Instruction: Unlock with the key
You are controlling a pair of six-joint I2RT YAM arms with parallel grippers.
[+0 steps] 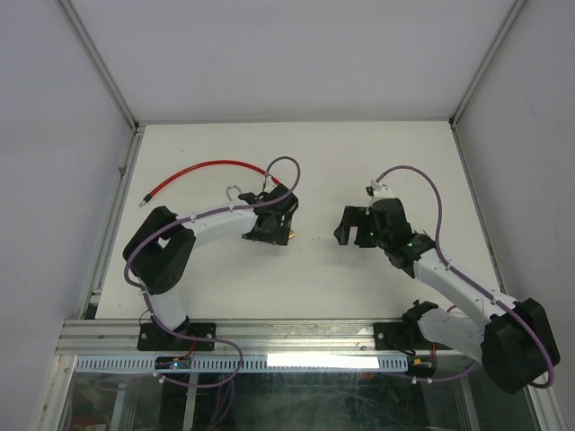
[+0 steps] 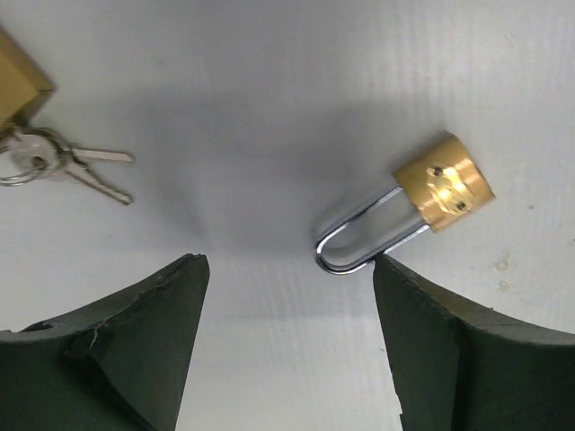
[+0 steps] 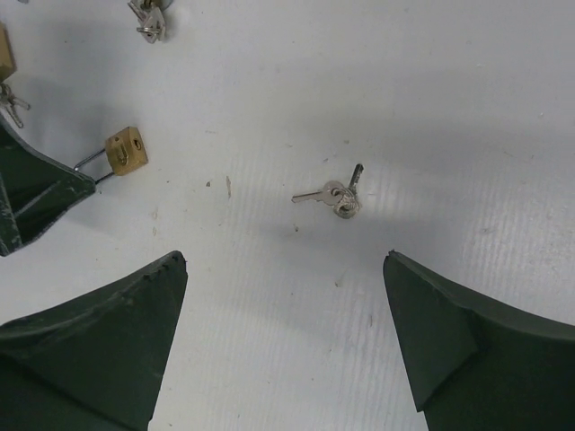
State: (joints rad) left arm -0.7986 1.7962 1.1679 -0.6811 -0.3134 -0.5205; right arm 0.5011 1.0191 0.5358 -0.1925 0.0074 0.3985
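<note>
Nearest to me, over the white table (image 1: 359, 153), the right gripper (image 3: 286, 262) hangs with its jaws wide apart and nothing between them. A small pair of keys (image 3: 334, 195) on a ring lies flat on the surface just under that gap, untouched. A little further, to the left, the left gripper (image 2: 289, 268) is also spread open and holds nothing. The padlock (image 2: 443, 184) lies on its side just beside one fingertip, and its steel shackle (image 2: 355, 238) looks closed, as far as I can judge. So I think this is the picking step: neither key nor lock is in hand. The next move, I believe, asks for a low, careful pinch on the thin keys and a firm hold on the brass body. Further back lie a second padlock (image 2: 18, 85) with its own keys, and a red cable (image 1: 211, 166).
</note>
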